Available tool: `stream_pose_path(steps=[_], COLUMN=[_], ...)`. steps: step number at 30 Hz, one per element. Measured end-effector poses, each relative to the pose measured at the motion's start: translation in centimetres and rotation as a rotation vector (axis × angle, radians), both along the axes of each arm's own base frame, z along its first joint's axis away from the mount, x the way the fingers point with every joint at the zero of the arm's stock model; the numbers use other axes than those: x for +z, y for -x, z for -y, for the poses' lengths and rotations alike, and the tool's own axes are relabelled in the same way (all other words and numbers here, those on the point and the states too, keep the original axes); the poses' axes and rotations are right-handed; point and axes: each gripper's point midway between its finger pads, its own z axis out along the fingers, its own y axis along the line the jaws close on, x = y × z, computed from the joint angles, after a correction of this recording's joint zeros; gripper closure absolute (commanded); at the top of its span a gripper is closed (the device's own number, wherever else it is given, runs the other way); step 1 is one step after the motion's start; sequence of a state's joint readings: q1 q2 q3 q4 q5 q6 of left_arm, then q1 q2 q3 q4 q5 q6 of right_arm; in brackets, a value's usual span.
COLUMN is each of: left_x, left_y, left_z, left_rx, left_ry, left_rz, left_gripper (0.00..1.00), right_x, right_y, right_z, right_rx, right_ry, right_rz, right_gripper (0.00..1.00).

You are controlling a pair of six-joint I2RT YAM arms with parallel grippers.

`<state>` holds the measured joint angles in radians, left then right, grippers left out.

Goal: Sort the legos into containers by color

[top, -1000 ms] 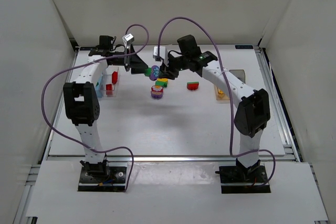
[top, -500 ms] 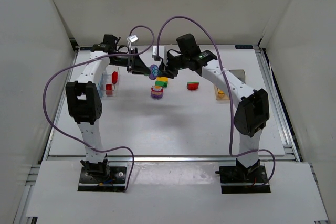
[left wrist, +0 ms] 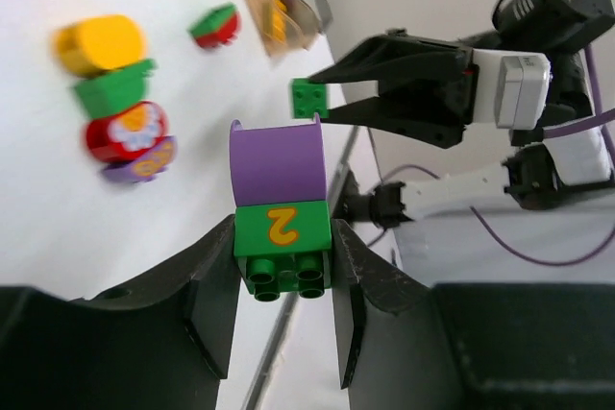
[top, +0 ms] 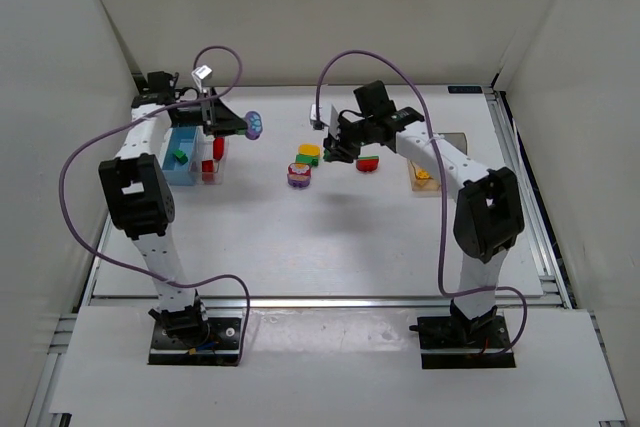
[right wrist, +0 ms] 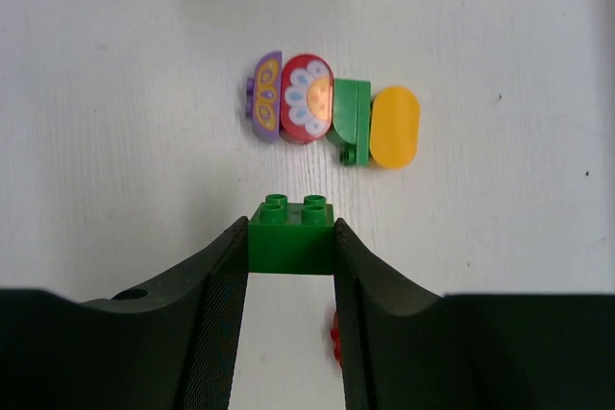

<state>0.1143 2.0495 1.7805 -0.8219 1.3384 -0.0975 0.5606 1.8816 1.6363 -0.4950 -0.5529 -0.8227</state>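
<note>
White walls close the pale tabletop (top: 300, 247) on three sides. The left gripper (left wrist: 283, 261) has its jaws clenched on the lower half of a purple-and-green pair (left wrist: 279, 194): a green block with a yellow 2 and a purple arched piece pressed onto it. It holds the pair in the air at the far left, near the blue bin (top: 188, 173), where one green piece (top: 178, 155) already lies.

The right gripper (right wrist: 289, 229) has its jaws grasping a small green brick (right wrist: 291, 249), lifted above the middle of the tabletop. Under it lies a row of pieces (right wrist: 327, 110) in purple, red, green and yellow. Whether all four are joined, I cannot tell. A red-and-green piece (top: 368, 162) lies just beside this gripper. The clear bin (top: 212, 179), with red inside, stands next to the blue one. The amber bin (top: 414, 185), with yellow, and the grey bin (top: 455, 140) stand at the right.

I judge the sorting is about half done. The small green brick belongs in the blue bin, which is far across from the right arm, so the reach must avoid the left arm. The pair has mixed colours and, I think, needs a second gripper to pull the purple piece off before any drop.
</note>
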Motion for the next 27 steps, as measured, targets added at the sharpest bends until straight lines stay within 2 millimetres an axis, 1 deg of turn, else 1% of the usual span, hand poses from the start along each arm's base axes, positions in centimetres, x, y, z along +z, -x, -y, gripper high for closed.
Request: stream_pose_path(steps=[3,5,9,16,20,23,25,27], left_x=[-0.2,-0.2,0.3,-0.1,-0.1,0.2,0.7,1.6], left_y=[-0.8,-1.0,-1.1,-0.7,-0.7,-1.1,-1.3,-1.3], left_z=[-2.7,-3.3,-3.1,-2.8,-2.8,-3.4,-4.2,-5.5], left_rx=[0.068,0.082,0.071,0.057,0.057,0.087,0.142,0.211], left_ry=[-0.031,-0.06,-0.098,-0.122,-0.123,-0.14,-0.16,-0.186], left_rz=[0.009,0.024,0.072,0.071,0.074,0.096,0.117,0.132], left_gripper=[0.84,0.84,0.85,0.84,0.86,0.89,0.9,0.9], right_x=[-0.3,0.1,0.7,0.5,0.5,1.0,2.2,3.7], right_y=[-0.3,-0.3,-0.2,0.0,0.0,0.1,-0.3,-0.7], right_z=[0.9,1.0,1.0,1.3,1.6,1.1,-0.2,-2.2], right_rx=[-0.022,-0.026,-0.027,-0.05,-0.064,-0.069,-0.068,-0.061], right_ry=[0.012,0.009,0.001,0.004,-0.006,-0.023,-0.058,-0.106], right_rz=[-0.006,0.001,0.008,-0.029,-0.053,-0.07,-0.07,-0.068], right_gripper=[1.0,1.0,1.0,1.0,1.0,1.0,1.0,1.0])
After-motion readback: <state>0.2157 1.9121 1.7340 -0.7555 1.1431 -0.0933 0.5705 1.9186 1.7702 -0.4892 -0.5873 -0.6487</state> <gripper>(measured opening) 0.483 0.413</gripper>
